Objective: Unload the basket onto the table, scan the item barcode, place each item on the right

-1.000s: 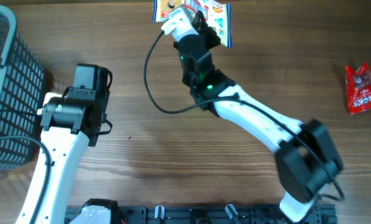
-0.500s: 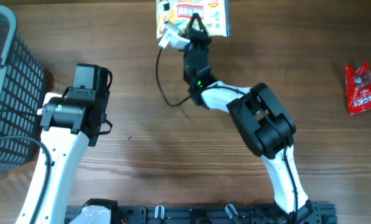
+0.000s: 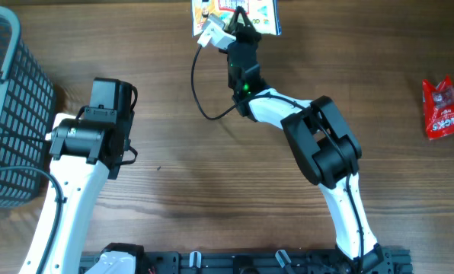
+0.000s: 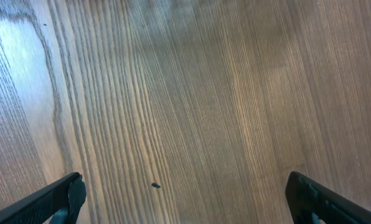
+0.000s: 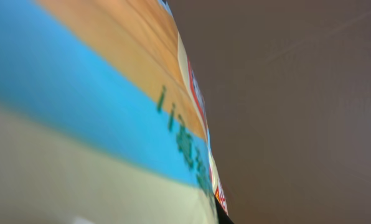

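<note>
Item position: the colourful packet is seen at the top centre of the overhead frame, cut off by the upper edge; the right gripper is placed over its middle, with the jaws drawn together to a point and pinching the packet; whether the packet is lifted off the surface or resting on it cannot be told. In the right wrist view the packet fills the left half of the frame, very close and blurred; pale green, blue and orange bands are noted.

The left gripper is held over bare wood at centre left of the overhead frame, well apart from the packet; its fingers are spread wide, one at each lower corner of the left wrist view, with nothing between them.

Writing: green characters are seen on the blue band in the right wrist view, but cannot be read; print on the packet in the overhead view is too small to read. On a red snack packet at the right edge, white letters ending in "ACKS" are made out.

Surface: a brown wood-grain table is recorded; a small dark speck is noted on it. A dark mesh basket stands at the left edge. A black cable loops beside the right arm.
</note>
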Robot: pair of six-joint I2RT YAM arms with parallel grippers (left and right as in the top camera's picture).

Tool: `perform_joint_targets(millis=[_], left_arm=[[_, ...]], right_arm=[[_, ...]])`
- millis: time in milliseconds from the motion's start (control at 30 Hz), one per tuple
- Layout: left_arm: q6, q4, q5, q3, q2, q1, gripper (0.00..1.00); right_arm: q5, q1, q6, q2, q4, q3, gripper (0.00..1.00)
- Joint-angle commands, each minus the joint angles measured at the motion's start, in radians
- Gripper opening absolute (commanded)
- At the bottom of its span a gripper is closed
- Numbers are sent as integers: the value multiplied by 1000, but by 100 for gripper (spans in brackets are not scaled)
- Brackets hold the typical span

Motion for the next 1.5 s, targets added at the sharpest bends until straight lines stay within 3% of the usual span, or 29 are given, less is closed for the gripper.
perform_joint_targets(millis=[0,300,367,533,700,767,833,900,933,1000,1133,1467], left_arm=[[11,-1,-17,15,4,5,100],[11,-1,-17,15,4,5,100],[11,-1,-17,15,4,5,100],[11,-1,-17,15,4,5,100],[11,-1,-17,15,4,5,100],[12,-1,-17,15,4,5,100],[11,-1,-17,15,4,5,100],[12,-1,-17,15,4,6,100],[12,-1,-17,15,4,5,100],[11,-1,-17,15,4,5,100],[12,-1,-17,15,4,5,100],[12,-1,-17,15,4,5,100]], right_arm=[[-14,3,27,19,14,22,5],[144,-92,-78,19,66,22,5],[285,-164,-44,19,74,22,4],[753,-424,201,19,35,22,4],[974,-631,215,19,2,22,5],[974,-710,170,19,-69,12,12],[974,-759,180,19,-109,2,51],[974,-776,189,19,-111,-5,61],[974,-776,209,19,-111,-11,76],[974,-770,240,19,-112,-18,89],[974,-756,290,19,-135,-24,98],[974,-562,282,12,-106,-24,100]])
